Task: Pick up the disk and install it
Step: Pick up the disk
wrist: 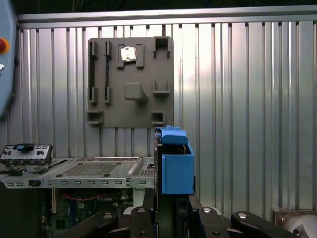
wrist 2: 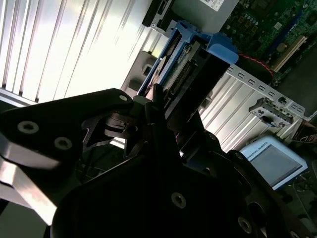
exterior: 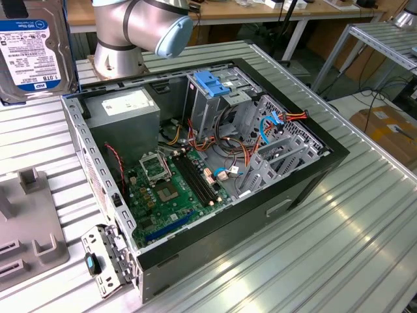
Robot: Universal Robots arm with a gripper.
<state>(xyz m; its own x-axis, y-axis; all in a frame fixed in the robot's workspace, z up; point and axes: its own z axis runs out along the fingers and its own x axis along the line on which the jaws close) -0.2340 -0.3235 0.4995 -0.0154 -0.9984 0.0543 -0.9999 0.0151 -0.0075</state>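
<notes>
Gripper (wrist: 171, 208) is closing tightly on the disk (exterior: 26, 49), with its blue bracket (wrist: 177, 171), holding it up beside the open case (exterior: 215, 163).

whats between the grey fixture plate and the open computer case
A metal bracket with a black-and-blue latch, over the ribbed table top, lies between the grey fixture plate and the computer case, as the exterior view shows.

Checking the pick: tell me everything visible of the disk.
The disk is a flat rectangular drive in silver-grey metal, white label with a blue top band facing the exterior camera, cut off at that view's upper left. In the first wrist view it shows edge-on in a blue plastic bracket, seemingly clamped between the jaws of the gripper.
</notes>
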